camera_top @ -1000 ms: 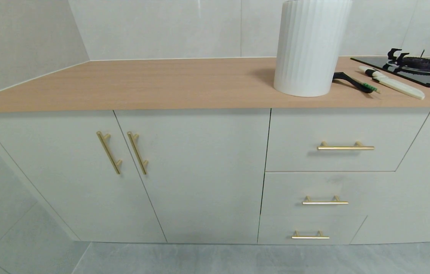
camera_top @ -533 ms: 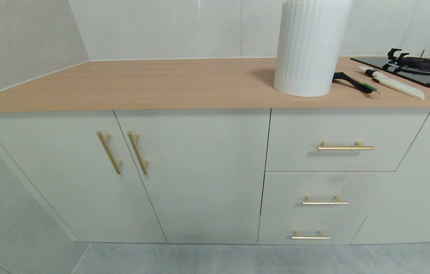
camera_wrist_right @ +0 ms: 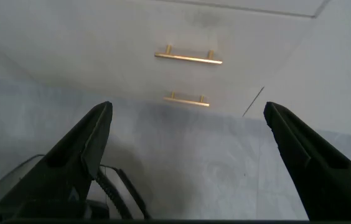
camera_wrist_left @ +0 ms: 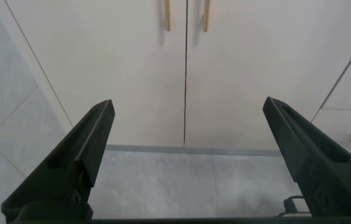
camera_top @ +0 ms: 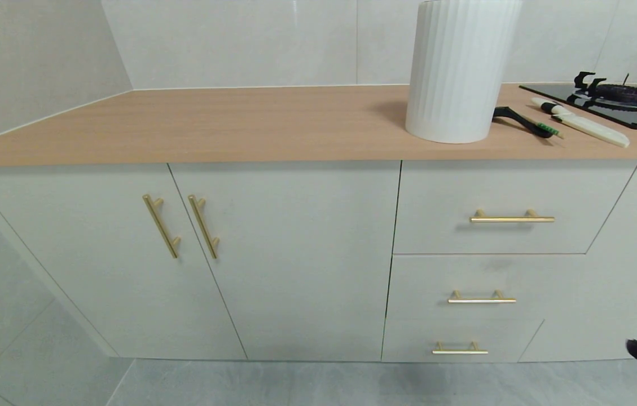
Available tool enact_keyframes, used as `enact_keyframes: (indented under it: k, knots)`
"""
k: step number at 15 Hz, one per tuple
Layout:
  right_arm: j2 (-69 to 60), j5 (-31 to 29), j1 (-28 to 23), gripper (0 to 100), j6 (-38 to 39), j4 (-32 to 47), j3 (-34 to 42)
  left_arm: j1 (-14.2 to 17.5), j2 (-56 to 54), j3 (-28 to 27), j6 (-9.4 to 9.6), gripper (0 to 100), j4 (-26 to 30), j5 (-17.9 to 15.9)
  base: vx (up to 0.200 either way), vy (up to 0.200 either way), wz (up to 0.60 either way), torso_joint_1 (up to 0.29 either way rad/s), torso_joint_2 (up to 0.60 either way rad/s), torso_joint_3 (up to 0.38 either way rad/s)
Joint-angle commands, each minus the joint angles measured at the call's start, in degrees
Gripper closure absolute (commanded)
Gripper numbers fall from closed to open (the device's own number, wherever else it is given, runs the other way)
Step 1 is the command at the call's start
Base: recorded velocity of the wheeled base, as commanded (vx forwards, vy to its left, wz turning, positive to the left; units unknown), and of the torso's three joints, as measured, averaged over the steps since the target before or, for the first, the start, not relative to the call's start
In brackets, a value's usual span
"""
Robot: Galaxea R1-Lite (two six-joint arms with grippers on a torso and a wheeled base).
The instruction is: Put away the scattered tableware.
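Your head view gives the long cream-white utensil (camera_top: pixel 580 122), diagonal, tip near-right; wrist views give left gripper (camera_wrist_left: pixel 187 104) and right gripper (camera_wrist_right: pixel 188 107), both gaping empty.

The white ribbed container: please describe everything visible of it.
The white ribbed container is a tall round vessel, matte, with fine vertical grooves, slightly wider upward. It stands upright on the wooden counter. Its rim is cut off by the picture. A black utensil handle lies at its base; contact is unclear.
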Motion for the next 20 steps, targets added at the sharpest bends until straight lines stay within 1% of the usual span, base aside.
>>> enact_keyframes:
  k: [1,2,3,5,10,13,15,20]
  knots:
    - [29.2,0.0,0.9,0,-0.7,-10.0,-7.0,0.0,0.0,-0.1,-0.01,0,0.0,0.0,0.0,0.0,0.0,0.0,0.0,0.0]
    - [37.8,-0.2,0.9,0,-0.7,-15.8,-8.0,0.0,0.1,-0.1,-0.01,0,0.0,0.0,0.0,0.0,0.0,0.0,0.0,0.0]
    - [43.6,-0.5,0.9,0,-0.7,-19.2,-9.5,0.0,0.0,-0.1,-0.01,0,0.0,0.0,0.0,0.0,0.0,0.0,0.0,0.0]
    - [51.3,-2.3,0.8,0,-0.7,-21.9,-12.6,0.1,0.0,0.0,-0.01,0,0.0,0.0,0.0,0.0,0.0,0.0,0.0,0.0]
    - [59.8,-3.7,0.5,0,-0.7,-27.1,-14.2,0.0,0.0,-0.1,-0.01,0,0.0,0.0,0.0,0.0,0.0,0.0,0.0,0.0]
    - [67.7,-6.8,0.4,0,-0.6,-36.0,-14.2,0.0,0.0,0.0,-0.01,0,0.0,0.0,0.0,0.0,0.0,0.0,0.0,0.0]
    - [70.9,-7.9,0.4,0,-0.5,-39.2,-14.3,0.1,0.1,0.0,-0.01,0,0.0,0.0,0.0,0.0,0.0,0.0,0.0,0.0]
    - [77.6,-11.8,0.4,0,0.1,-51.1,-14.8,0.1,0.0,0.0,-0.01,0,0.0,0.0,0.0,0.0,0.0,0.0,0.0,0.0]
